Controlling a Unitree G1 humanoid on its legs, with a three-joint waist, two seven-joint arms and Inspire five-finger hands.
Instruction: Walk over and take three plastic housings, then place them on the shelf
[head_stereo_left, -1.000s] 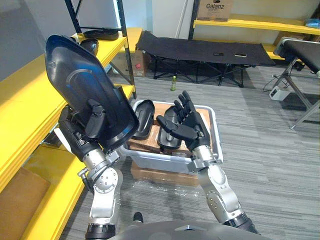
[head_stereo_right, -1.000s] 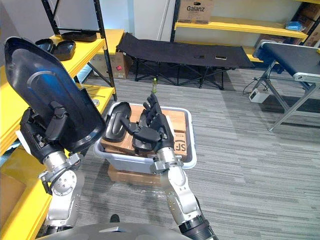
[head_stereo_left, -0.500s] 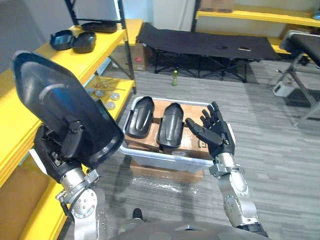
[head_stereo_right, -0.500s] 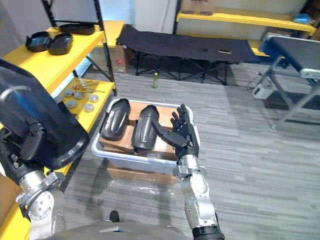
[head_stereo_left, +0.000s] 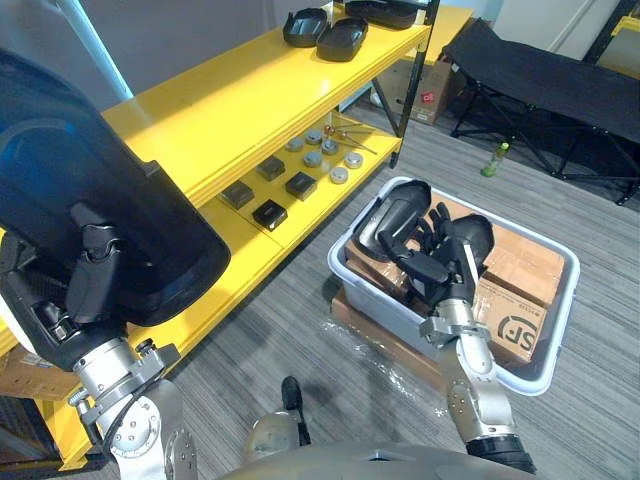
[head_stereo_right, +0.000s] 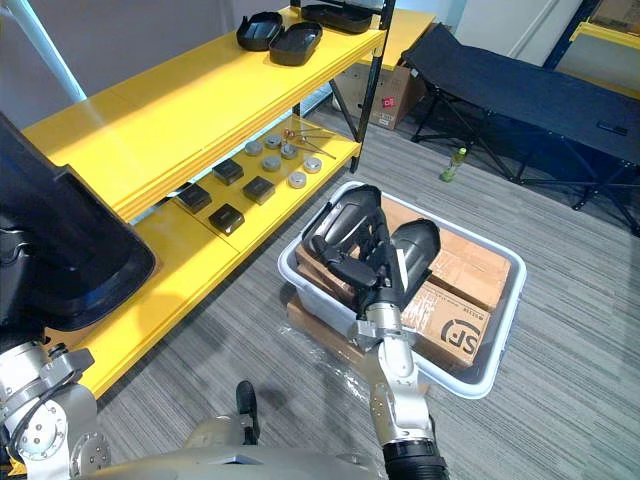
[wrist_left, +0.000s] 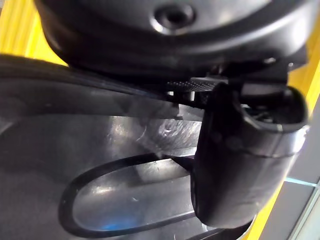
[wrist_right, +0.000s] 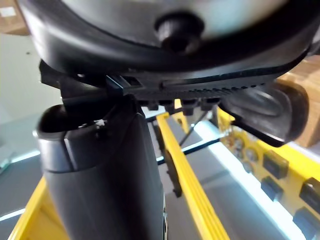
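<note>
Within the left hand (head_stereo_left: 62, 312) stands a glossy black housing (head_stereo_left: 95, 165)

The big black housing (head_stereo_left: 90, 200) is glossy plastic that mirrors the light and carries fine scratches, and the two housings (head_stereo_left: 395, 215) in the bin are the same plastic with a softer shine. The bin (head_stereo_left: 352, 280) is smooth pale-grey plastic around matt brown cardboard boxes (head_stereo_left: 515, 300). The shelf (head_stereo_left: 230, 110) is smooth, yellow-painted and faintly sheeny, the floor (head_stereo_left: 290, 330) matt, grey and ribbed.

Warehouse, yellow shelving (head_stereo_left: 250, 110), parts bin (head_stereo_left: 560, 330)
</note>
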